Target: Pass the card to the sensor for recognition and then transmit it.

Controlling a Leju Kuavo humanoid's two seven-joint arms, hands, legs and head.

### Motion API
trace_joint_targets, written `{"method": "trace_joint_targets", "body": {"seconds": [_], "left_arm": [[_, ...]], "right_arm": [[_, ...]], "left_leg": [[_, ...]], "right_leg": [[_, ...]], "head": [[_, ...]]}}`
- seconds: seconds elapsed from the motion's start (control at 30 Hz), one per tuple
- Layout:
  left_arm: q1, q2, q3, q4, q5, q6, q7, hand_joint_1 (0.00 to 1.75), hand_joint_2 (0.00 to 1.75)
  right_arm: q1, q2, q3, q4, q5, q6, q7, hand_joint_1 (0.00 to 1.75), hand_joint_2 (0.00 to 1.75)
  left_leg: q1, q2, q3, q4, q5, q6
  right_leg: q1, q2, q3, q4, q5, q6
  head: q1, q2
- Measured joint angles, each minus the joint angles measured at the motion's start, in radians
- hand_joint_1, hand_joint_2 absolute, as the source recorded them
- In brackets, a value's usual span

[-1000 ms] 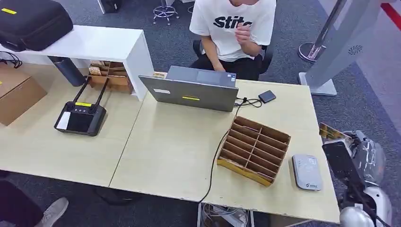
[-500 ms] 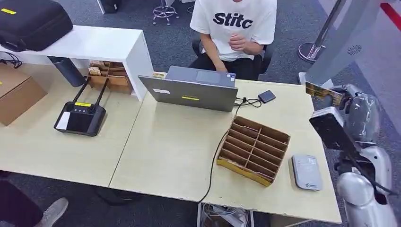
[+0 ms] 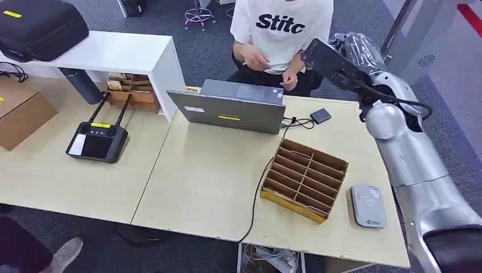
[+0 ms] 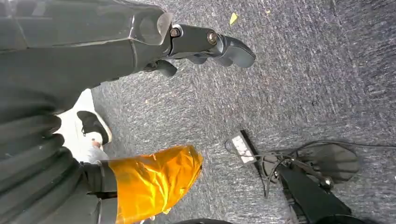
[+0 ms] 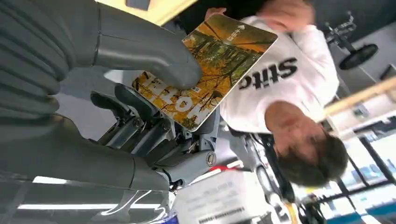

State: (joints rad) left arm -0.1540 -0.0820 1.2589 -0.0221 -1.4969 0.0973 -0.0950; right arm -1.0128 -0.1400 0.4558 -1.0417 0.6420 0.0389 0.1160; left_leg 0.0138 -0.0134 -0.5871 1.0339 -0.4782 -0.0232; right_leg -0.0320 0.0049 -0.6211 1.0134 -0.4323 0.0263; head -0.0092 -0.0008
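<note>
My right hand's fingers (image 5: 140,123) and thick grey thumb pinch the flat, glossy orange-and-yellow printed card (image 5: 205,70), held out towards the seated person in the white T-shirt (image 3: 281,28). I judge this the handover step: next the person must take the card's free edge before I loosen my grip. Nearer me, the smooth grey rounded card sensor (image 3: 368,207) lies on the pale wooden desk (image 3: 199,176), beside the slotted cardboard organiser (image 3: 305,179). My left hand (image 4: 205,44) hangs with fingers open, holding nothing.
</note>
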Motion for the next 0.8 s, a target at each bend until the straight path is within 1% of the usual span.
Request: {"method": "trace_joint_targets", "body": {"seconds": [0.03,0.1,0.13,0.17,0.33,0.43,0.53,0.7,0.8], "left_arm": [[-0.001,0.0,0.0,0.0,0.0,0.001,0.003,0.0,1.75],[0.001,0.0,0.0,0.0,-0.002,0.005,0.011,0.0,1.75],[0.001,0.0,0.0,0.0,-0.002,0.007,0.015,0.0,1.75],[0.001,0.0,0.0,0.0,-0.002,0.008,0.017,0.0,1.75],[0.004,0.0,0.0,0.0,-0.002,0.012,0.019,0.0,1.75],[0.008,0.0,0.0,0.0,-0.002,0.012,0.023,0.0,1.75],[0.011,-0.001,0.0,0.0,-0.002,0.01,0.029,0.0,1.75],[0.016,-0.001,0.0,0.0,-0.002,0.011,0.028,0.0,1.75],[0.018,-0.001,0.0,0.0,-0.002,0.012,0.028,0.0,1.75]], "right_arm": [[-0.016,0.008,0.009,0.041,0.0,0.0,0.005,1.71,1.75],[-0.033,0.019,0.027,0.113,0.01,0.002,0.01,1.71,1.75],[-0.037,0.023,0.036,0.145,0.016,0.003,0.012,1.75,1.75],[-0.04,0.026,0.043,0.174,0.021,0.003,0.017,1.75,1.75],[-0.051,0.035,0.072,0.265,0.042,0.003,0.024,1.75,1.75],[-0.051,0.036,0.081,0.295,0.044,0.002,0.026,1.73,1.75],[-0.051,0.036,0.085,0.315,0.052,-0.001,0.028,1.75,1.75],[-0.048,0.036,0.087,0.332,0.061,-0.015,0.031,1.75,1.75],[-0.047,0.036,0.087,0.339,0.061,-0.018,0.034,1.71,1.75]], "left_leg": [[0.0,0.0,0.0,0.0,0.0,0.0],[0.0,0.0,0.0,0.0,0.0,0.0],[0.0,0.0,0.0,0.0,0.0,0.0],[0.0,0.0,-0.001,0.0,0.0,0.0],[0.0,0.0,-0.001,0.0,-0.001,0.0],[0.0,0.0,-0.001,0.0,-0.001,0.0],[0.0,0.0,-0.001,0.0,-0.001,0.0],[0.0,0.0,-0.001,0.0,-0.001,0.0],[0.0,0.0,-0.001,0.0,-0.001,0.0]], "right_leg": [[0.0,0.0,0.0,0.0,0.0,0.0],[0.0,0.0,0.0,0.0,0.0,0.0],[0.0,0.0,0.0,0.0,0.0,0.0],[0.0,0.0,0.0,0.0,0.0,0.0],[0.0,-0.001,-0.001,-0.001,0.0,0.0],[0.0,0.0,-0.001,-0.001,0.0,0.0],[0.0,0.0,-0.001,-0.001,0.0,0.0],[0.0,0.0,-0.001,-0.001,0.0,0.0],[0.0,0.0,-0.001,-0.001,0.0,0.0]], "head": [[0.0,0.0],[0.0,0.0],[0.0,0.0],[0.0,0.0],[0.0,0.0],[0.0,0.0],[0.0,0.0],[0.0,0.0],[0.0,0.0]]}}
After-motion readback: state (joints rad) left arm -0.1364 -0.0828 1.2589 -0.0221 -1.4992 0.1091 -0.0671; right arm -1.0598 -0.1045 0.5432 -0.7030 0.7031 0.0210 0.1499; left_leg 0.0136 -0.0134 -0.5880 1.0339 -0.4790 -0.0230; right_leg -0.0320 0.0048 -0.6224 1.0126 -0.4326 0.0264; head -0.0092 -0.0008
